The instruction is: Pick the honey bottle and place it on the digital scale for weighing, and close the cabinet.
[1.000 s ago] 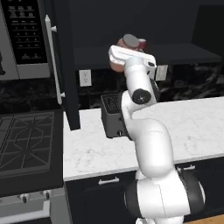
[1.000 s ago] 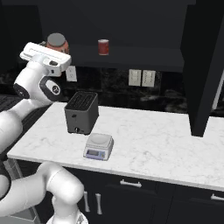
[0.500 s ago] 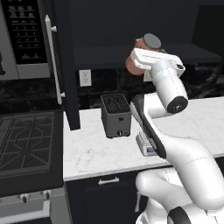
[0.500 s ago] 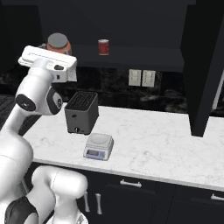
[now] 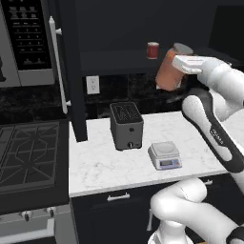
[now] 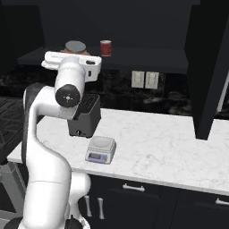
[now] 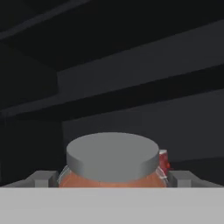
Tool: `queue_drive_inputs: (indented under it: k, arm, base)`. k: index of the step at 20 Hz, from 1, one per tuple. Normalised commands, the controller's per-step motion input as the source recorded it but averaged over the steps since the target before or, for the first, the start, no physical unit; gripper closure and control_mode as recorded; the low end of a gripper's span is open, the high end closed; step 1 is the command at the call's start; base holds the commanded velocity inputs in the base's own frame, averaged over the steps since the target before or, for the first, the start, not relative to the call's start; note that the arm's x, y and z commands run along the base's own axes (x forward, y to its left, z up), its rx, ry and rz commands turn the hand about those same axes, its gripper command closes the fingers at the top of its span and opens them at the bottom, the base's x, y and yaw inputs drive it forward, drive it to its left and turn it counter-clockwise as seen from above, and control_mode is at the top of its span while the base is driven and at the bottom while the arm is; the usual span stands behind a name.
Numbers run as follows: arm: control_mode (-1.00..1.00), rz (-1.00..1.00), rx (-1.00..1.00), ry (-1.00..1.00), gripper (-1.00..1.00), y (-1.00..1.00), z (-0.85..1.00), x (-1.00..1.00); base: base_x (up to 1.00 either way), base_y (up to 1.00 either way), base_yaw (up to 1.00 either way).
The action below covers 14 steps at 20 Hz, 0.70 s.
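Since 0.5 s ago the arm has shifted, and the honey bottle is tilted, off the shelf, at 1 o'clock above the digital scale.

Right base view: the cabinet door stands open.

Hand view: jaws grasp the bottle; placing and closing remain.

A white marble counter is being backed by a black wall bearing outlets; a stove is being seen alongside.
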Motion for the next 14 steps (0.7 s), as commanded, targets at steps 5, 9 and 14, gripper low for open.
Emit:
queue_drive_inputs:
  k: [5,9,14]
  arm:
    - [-1.0,0.37,-0.01,0.01,1.0,-0.6,-0.46,0.05]
    - [-1.0,0.38,-0.04,0.07,1.0,-0.44,-0.61,0.29]
    - [-1.0,0.35,-0.08,0.2,1.0,-0.2,-0.29,0.22]
  base:
    - [0.0,0.0,0.0]
    - [0.0,0.0,0.0]
    - [0.0,0.0,0.0]
